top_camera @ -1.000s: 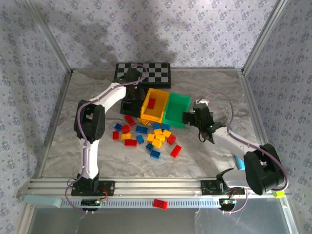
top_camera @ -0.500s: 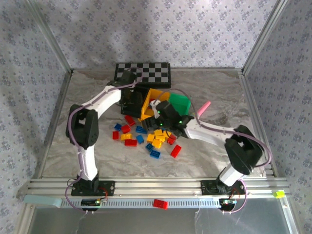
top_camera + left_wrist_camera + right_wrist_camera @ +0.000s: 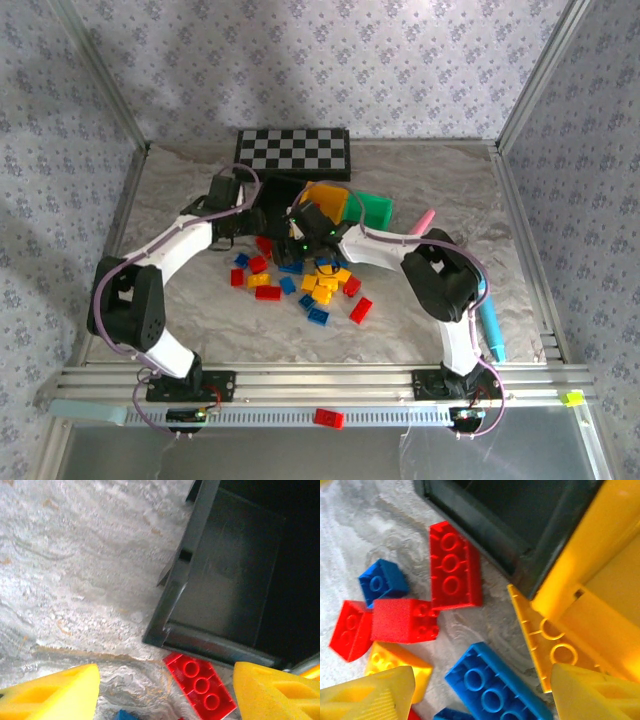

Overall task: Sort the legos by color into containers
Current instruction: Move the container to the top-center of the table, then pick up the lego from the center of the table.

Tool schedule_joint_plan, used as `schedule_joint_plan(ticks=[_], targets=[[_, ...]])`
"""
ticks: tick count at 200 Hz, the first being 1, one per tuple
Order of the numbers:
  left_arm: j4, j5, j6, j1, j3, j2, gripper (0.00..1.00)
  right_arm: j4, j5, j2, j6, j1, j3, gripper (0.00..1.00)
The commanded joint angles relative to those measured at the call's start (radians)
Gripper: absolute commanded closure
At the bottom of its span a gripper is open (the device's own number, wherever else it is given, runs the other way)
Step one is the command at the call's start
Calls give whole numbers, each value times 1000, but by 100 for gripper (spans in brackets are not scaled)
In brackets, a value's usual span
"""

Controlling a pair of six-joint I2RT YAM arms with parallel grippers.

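Grey marbled tabletop (image 3: pixel 190 310) carried the bricks (image 3: pixel 318 285) as one loose pile mid-table, with red, yellow and blue mixed. Bins sat in a row at 12 o'clock of the pile: black bin (image 3: pixel 225 580), yellow bin (image 3: pixel 327 197) at its 3 o'clock, green bin (image 3: pixel 374 208) at 3 o'clock again, just beside the yellow one. Checkered board (image 3: pixel 293 150) lay at 12 o'clock of the bins.

Left gripper (image 3: pixel 165 680) hung over a corner of the black bin, fingers spread wide, nothing between them. A red brick (image 3: pixel 200 686) lay flat on the table under the gap, just beside the bin's wall. Couldn't tell if it was touching.

Right gripper (image 3: pixel 480 690) hung at the pile's 12 o'clock edge, where the black and yellow bins met. Fingers were also wide apart, holding nothing. Under it:
- a red six-stud brick (image 3: pixel 455 572) sat just beside the black bin
- a small blue brick (image 3: pixel 382 581) sat at its 9 o'clock
- a long blue brick (image 3: pixel 490 685) sat at its 6 o'clock
- a thin yellow piece (image 3: pixel 540 635) lay along the yellow bin's wall

A stray red brick (image 3: pixel 328 418) sat on the front rail (image 3: pixel 250 385) at 6 o'clock, well apart from the pile.
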Motion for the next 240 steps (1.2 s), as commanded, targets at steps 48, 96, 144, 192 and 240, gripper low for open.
schedule_joint_plan(ticks=[48, 96, 144, 192, 240], targets=[[251, 23, -11, 17, -202, -139, 29, -198, 140, 75, -28, -18, 143, 25], [300, 8, -19, 35, -270, -198, 28, -325, 284, 178, -82, 40, 312, 24], [313, 28, -37, 37, -297, -208, 27, -389, 354, 231, -86, 53, 382, 28], [326, 40, -48, 38, -304, -179, 27, -398, 357, 253, -69, 53, 382, 33], [317, 33, -46, 37, -293, -152, 27, -393, 340, 273, -59, 57, 391, 44]])
